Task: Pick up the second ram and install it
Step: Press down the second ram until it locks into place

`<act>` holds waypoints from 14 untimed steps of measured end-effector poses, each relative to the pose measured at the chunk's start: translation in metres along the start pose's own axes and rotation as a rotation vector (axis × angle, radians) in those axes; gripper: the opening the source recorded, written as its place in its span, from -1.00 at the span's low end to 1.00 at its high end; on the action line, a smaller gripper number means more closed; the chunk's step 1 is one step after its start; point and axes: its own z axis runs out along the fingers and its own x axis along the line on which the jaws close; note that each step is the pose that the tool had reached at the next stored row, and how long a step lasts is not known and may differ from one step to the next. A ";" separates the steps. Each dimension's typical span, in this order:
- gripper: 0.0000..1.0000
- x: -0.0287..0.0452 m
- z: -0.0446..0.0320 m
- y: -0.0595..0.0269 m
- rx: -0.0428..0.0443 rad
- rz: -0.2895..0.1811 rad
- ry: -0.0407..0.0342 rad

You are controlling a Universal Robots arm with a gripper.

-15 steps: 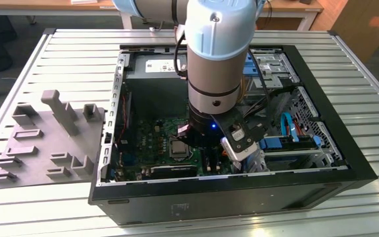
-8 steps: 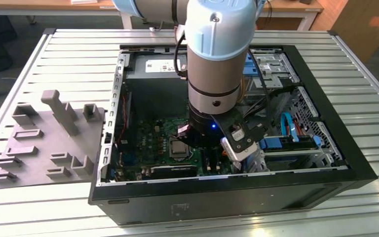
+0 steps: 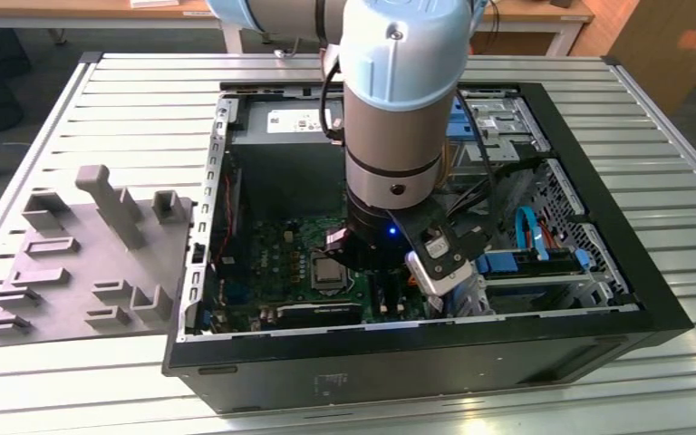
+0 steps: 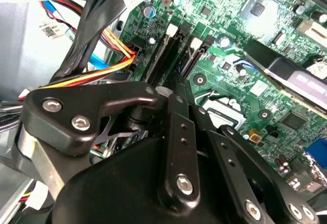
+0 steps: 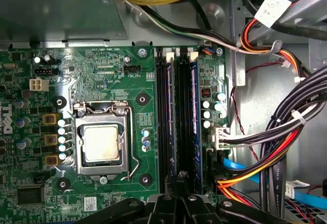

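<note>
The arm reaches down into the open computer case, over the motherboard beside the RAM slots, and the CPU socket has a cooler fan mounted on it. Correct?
Not quite: the CPU socket has no cooler; in the first wrist view the bare chip sits exposed under its retention frame. The rest stands.

Arm [image 3: 394,109] vertical in the exterior view, wrist pointing straight down, wrist cameras bracketed on opposite sides. Gripper [image 3: 366,258] low, black body, blue light lit on it. Second wrist view: black linkage bars [image 4: 176,147] angled together near the tip. Fingers shut.
</note>
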 end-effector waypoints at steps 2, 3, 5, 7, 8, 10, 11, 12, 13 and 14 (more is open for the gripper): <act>-0.79 -0.0004 -0.0080 -0.0004 0.0036 0.000 0.0008; -0.79 -0.0007 -0.0114 -0.0003 0.0027 0.000 0.0005; -0.79 -0.0012 -0.0190 -0.0003 0.0035 0.000 0.0008; -0.79 -0.0013 -0.0205 -0.0002 0.0031 0.000 0.0006; -0.79 -0.0013 -0.0205 -0.0002 0.0031 0.000 0.0006; -0.79 -0.0013 -0.0205 -0.0001 0.0030 0.000 0.0006; -0.79 -0.0012 -0.0207 0.0008 0.0034 0.000 0.0007; -0.79 -0.0011 -0.0206 0.0028 0.0033 0.000 0.0007; -0.79 -0.0009 -0.0205 0.0052 0.0032 0.000 0.0007; -0.79 -0.0008 -0.0205 0.0080 0.0031 0.000 0.0007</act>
